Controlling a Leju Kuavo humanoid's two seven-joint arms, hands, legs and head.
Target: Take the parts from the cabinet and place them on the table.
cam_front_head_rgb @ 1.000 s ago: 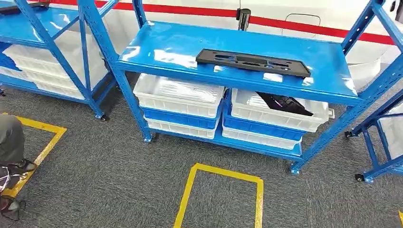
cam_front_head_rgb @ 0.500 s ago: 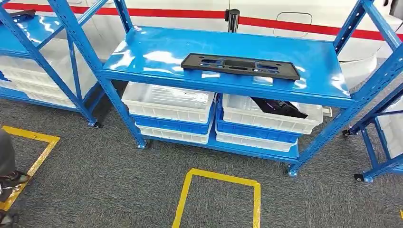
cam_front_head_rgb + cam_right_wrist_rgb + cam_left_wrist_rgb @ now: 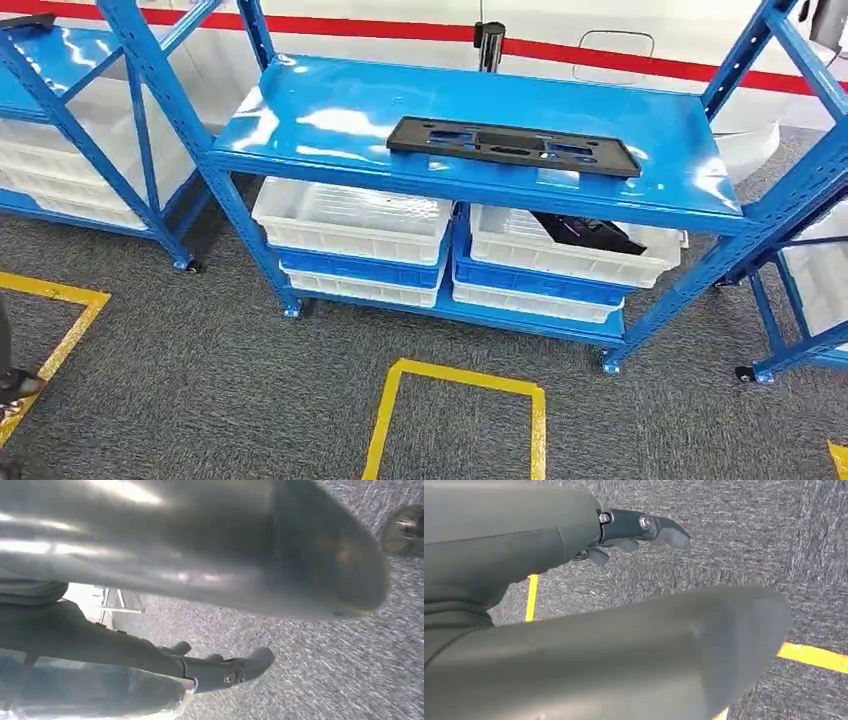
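Note:
A flat black part (image 3: pixel 512 146) with several cut-outs lies on the top shelf (image 3: pixel 330 110) of the blue cabinet rack straight ahead. Another black part (image 3: pixel 590 232) lies in the right white bin (image 3: pixel 570 255) on the lower shelf. My left hand (image 3: pixel 524 555) hangs over the grey carpet; its fingers (image 3: pixel 644 525) and thumb are apart and it holds nothing. My right hand (image 3: pixel 115 645) also hangs above the carpet, its fingers (image 3: pixel 225 670) spread and holding nothing. Both hands are far from the rack.
A white bin (image 3: pixel 350 215) stacked on a blue one fills the lower left of the rack. More blue racks stand at the left (image 3: pixel 60 60) and right (image 3: pixel 800 290). A yellow taped square (image 3: pixel 460 385) marks the carpet before the rack. A person's shoe (image 3: pixel 12 385) is at the left edge.
The whole picture has shifted as the camera moved: the rack now sits a little further left and more centred. The parts lie as before.

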